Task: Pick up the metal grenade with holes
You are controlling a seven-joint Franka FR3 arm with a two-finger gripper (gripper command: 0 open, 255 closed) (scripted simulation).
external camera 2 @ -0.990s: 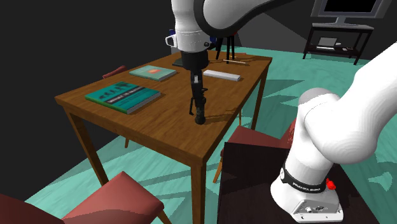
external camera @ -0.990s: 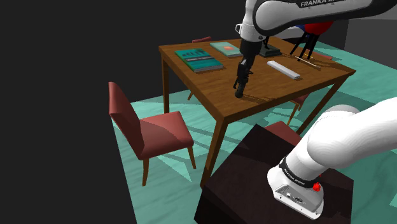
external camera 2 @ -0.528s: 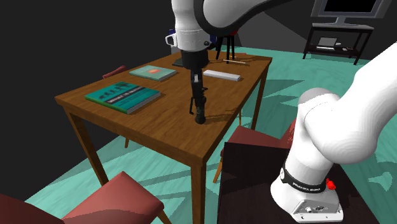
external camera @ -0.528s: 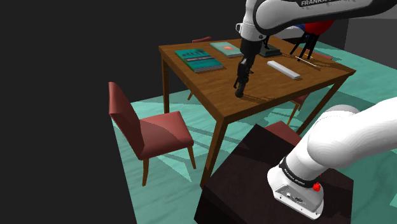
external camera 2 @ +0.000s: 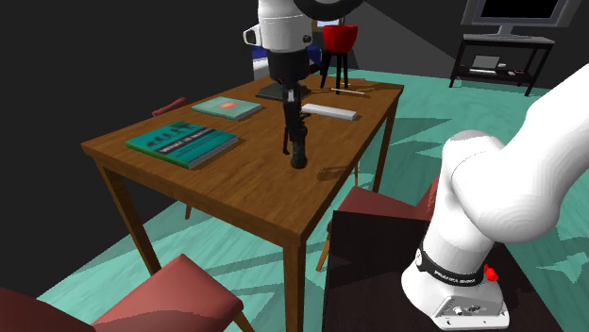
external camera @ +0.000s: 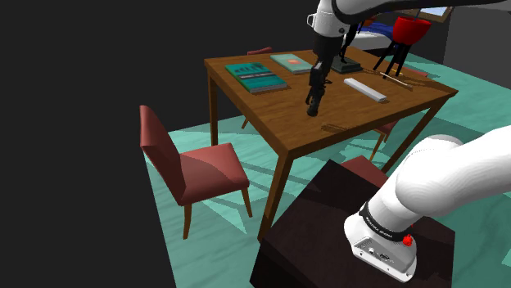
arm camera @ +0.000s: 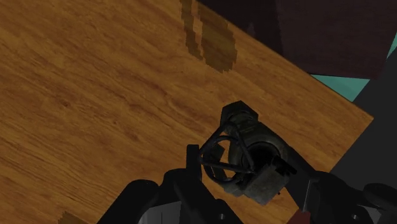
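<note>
Found gripper [arm camera: 249,173] clenched on the grenade [arm camera: 254,143], pinching it from both sides. In the wrist view, noted a dark, drab, rounded body with an opening at its end and a wire loop at its side. In the other views, logged gripper [external camera: 314,96] [external camera 2: 296,140] pointing down, with grenade [external camera: 312,109] [external camera 2: 299,156] hanging from its tip. Saw it clear of the table [external camera: 270,114] [external camera 2: 236,179], its shadow lying apart on the wood. Placed it over the table's near end, close to the edge facing the stand [external camera: 327,237] [external camera 2: 378,273].

Along the opposite edge, recorded a teal book [external camera: 256,77] [external camera 2: 182,143] lying flat by the corner. Spotted a paler book [external camera: 291,61] [external camera 2: 227,107] farther along the same edge. Beyond the gripper, marked a white bar [external camera: 365,89] [external camera 2: 328,112] lying flat, well apart from the grenade. At the far end, noted a red pot [external camera: 406,33] [external camera 2: 340,38] on black tripod legs.

Around the table, counted red chairs [external camera: 192,168] [external camera 2: 179,297] on a teal floor [external camera: 221,221] [external camera 2: 472,104]. Near the second exterior view's upper right corner, saw a TV [external camera 2: 519,11] on a low dark unit. Behind the table, logged a black area.
</note>
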